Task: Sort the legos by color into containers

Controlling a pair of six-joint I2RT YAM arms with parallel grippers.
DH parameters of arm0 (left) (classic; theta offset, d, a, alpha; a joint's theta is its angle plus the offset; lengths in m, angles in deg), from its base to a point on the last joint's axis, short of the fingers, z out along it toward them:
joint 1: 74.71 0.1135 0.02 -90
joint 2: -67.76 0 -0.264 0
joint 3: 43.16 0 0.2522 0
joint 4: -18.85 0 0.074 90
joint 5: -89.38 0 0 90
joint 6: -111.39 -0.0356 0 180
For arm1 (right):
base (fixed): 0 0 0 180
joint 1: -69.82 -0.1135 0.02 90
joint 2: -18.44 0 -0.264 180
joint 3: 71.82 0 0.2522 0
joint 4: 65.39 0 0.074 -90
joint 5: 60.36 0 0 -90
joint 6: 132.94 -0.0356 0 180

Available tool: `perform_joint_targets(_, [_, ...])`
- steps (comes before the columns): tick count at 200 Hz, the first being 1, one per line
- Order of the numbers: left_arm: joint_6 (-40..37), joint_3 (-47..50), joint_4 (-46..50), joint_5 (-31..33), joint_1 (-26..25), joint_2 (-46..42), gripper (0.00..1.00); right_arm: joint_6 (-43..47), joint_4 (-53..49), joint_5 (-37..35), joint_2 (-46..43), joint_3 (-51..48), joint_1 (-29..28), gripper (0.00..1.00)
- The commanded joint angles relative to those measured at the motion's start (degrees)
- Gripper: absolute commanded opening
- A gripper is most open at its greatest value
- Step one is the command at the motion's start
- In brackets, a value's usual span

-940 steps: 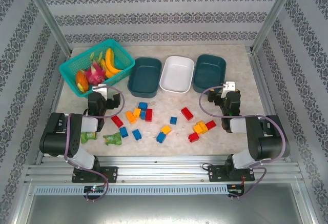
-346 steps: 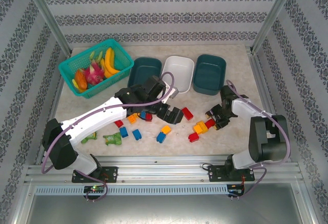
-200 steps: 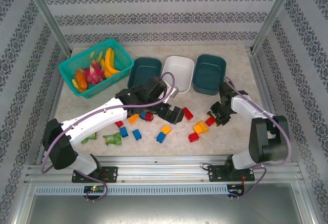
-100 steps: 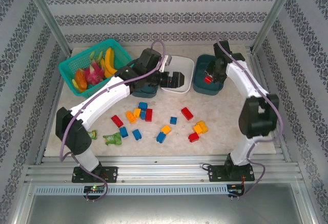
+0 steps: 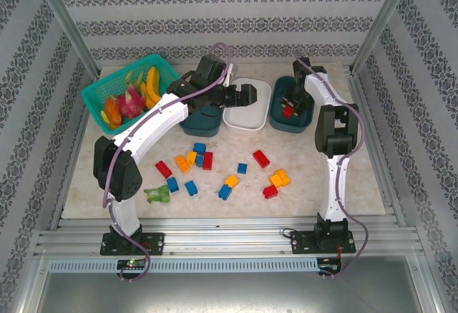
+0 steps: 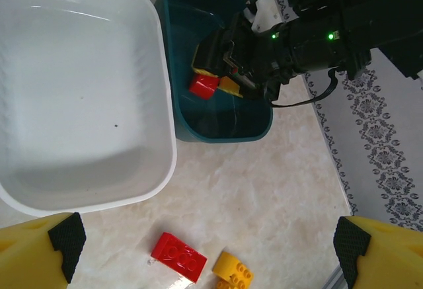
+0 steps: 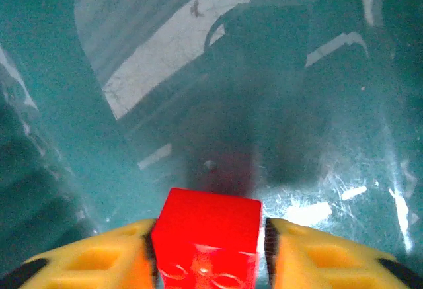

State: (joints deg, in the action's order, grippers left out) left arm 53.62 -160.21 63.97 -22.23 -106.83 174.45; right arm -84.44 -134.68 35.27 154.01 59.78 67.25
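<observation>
Red lego (image 7: 206, 236) is pinched in the right gripper (image 7: 209, 254), clamped across two opposite flat sides. It's down inside the right teal tub (image 5: 306, 89). Can't tell whether it touches the tub floor.

Handling guess: hard, rigid, very light plastic. Won't crush or deform. The side faces are smooth and probably a bit slick. Best hold is flat side to flat side at mid-height, not on the studs or across corners. A drop from here looks harmless, though it may bounce on the hard tub.

Left gripper (image 5: 243, 97) is spread wide with nothing between the fingers. It hangs over the white tub (image 6: 166, 110), next to the teal one.

Left teal tub (image 5: 200, 121) sits on the white tub's other side.

Loose legos (image 5: 261, 158) in red, blue and yellow lie scattered on the table (image 5: 315, 166), well apart from the tubs. Same grip rule applies there.

Mesh basket (image 5: 96, 98) with fruit is at far left, not relevant.
</observation>
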Motion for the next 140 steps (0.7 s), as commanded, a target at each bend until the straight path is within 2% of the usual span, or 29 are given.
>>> perform_joint_targets(1, [0.6,-0.9,2.5,1.0,1.0,-0.9,0.99,0.0,-3.6,1.3,-0.1,3.6,0.0,0.55])
perform_joint_targets(30, [1.0,0.8,4.9,4.0,1.1,-3.8,0.98,0.2,-3.3,1.7,-4.6,4.8,-0.1,0.61])
perform_joint_targets(74, [3.9,7.2,9.5,9.2,1.3,-11.7,0.98,2.6,-0.2,0.3,-19.3,2.5,-3.0,0.60])
perform_joint_targets(100, [6.5,14.5,13.1,12.3,1.6,-18.5,0.98,5.5,5.0,-0.6,-31.4,-6.8,-7.6,0.62])
perform_joint_targets(140, [10.6,28.7,16.4,15.1,2.4,-30.1,0.98,8.7,15.9,2.5,-52.4,-32.2,-16.2,0.64])
